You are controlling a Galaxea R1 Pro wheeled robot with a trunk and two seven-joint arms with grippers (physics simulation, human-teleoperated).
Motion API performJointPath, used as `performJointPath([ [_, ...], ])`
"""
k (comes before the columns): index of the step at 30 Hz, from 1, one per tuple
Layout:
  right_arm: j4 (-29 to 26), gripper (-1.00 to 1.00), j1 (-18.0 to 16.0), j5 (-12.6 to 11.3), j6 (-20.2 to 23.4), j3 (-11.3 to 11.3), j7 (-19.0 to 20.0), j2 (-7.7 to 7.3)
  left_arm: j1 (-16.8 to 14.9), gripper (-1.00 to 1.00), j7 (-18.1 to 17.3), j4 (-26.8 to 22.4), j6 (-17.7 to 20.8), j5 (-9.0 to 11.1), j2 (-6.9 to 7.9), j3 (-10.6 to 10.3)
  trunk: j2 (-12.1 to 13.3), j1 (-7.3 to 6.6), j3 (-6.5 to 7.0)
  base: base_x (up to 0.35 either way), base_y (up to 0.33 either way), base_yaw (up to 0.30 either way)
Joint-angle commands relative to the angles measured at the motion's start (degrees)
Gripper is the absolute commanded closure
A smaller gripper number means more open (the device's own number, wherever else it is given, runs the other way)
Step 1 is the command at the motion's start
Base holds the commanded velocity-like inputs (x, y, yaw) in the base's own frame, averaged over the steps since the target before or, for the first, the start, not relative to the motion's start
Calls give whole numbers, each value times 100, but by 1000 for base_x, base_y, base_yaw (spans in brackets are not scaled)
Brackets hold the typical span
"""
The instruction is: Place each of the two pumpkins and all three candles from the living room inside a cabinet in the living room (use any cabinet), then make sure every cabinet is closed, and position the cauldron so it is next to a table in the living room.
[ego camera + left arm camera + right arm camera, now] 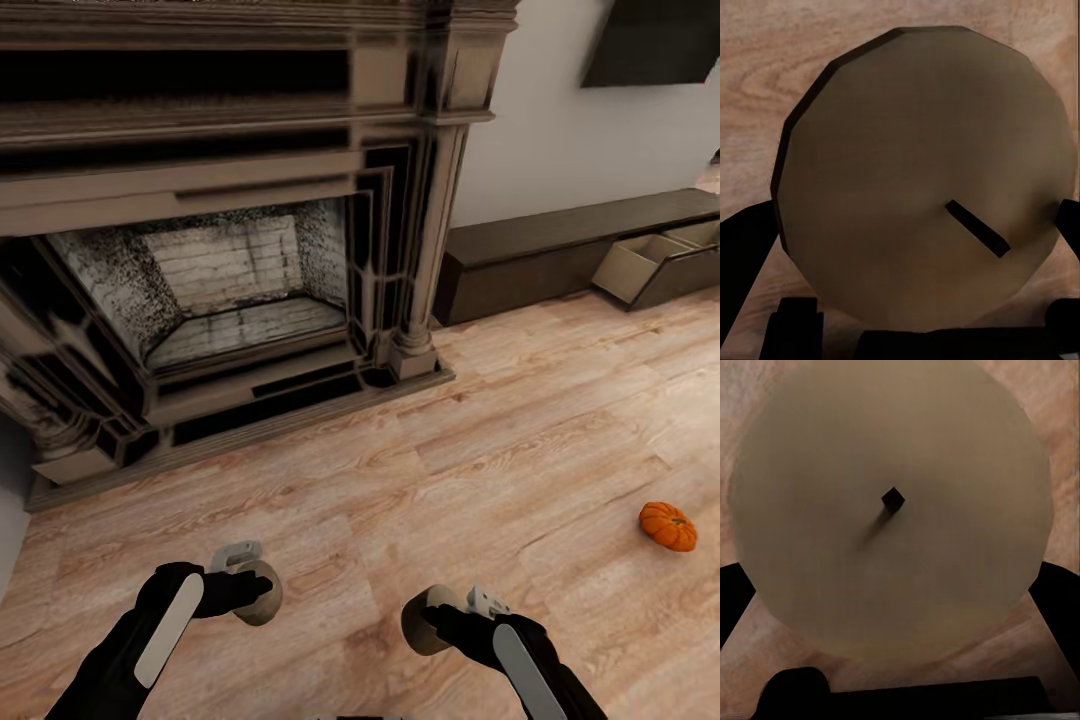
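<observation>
Head view: left gripper (250, 592) low at near left, clenched around a tan candle (262, 592) held over the wood floor (500, 430). Right gripper (440, 618) at near right, likewise clamped on a second tan candle (422, 620). Both black arms reaching in from the near edge, well apart from each other. Orange ribbed pumpkin (668, 526) lying on the floor at right, well clear of the right gripper. Large stone fireplace (220, 250) filling the far left, its brick-lined firebox open. Long low dark-brown cabinet (540, 255) against the far wall at right, just beside the fireplace column; one drawer (655, 262) at its right end pulled out, pale beige interior showing. Dark panel (650, 40) on the wall above the cabinet.

Left wrist view: round flat end of the candle (922, 180) with a short dark wick (977, 228) lying tilted, gripped between black fingers (746, 262) at either side; floor boards behind.

Right wrist view: candle top (892, 510) seen end-on, small dark wick (892, 498) near its middle, black fingers (1054, 600) pressed against both sides, floor behind.
</observation>
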Motion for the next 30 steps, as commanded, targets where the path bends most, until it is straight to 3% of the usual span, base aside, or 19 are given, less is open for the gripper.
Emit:
performJointPath([
  [1, -5, 100, -4, -60, 4, 18, -57, -5, -2, 100, 62, -8, 12, 67, 6, -12, 39, -26, 7, -238, 0, -176],
  [10, 2, 100, -4, -147, 4, -204, -59, -29, -2, 100, 62, -9, 12, 59, 7, -6, 400, -224, 99, -66, 0, -176],
  [21, 120, 100, -4, -157, -3, -248, -54, -23, -2, 100, 62, -2, 12, 59, 7, -6, 842, -465, 233, -1, 0, -217],
  [30, 202, 100, -4, -155, 3, -264, 320, -22, -4, 100, 62, -1, 12, 58, 11, -6, 1203, -663, 365, 0, 0, -257],
])
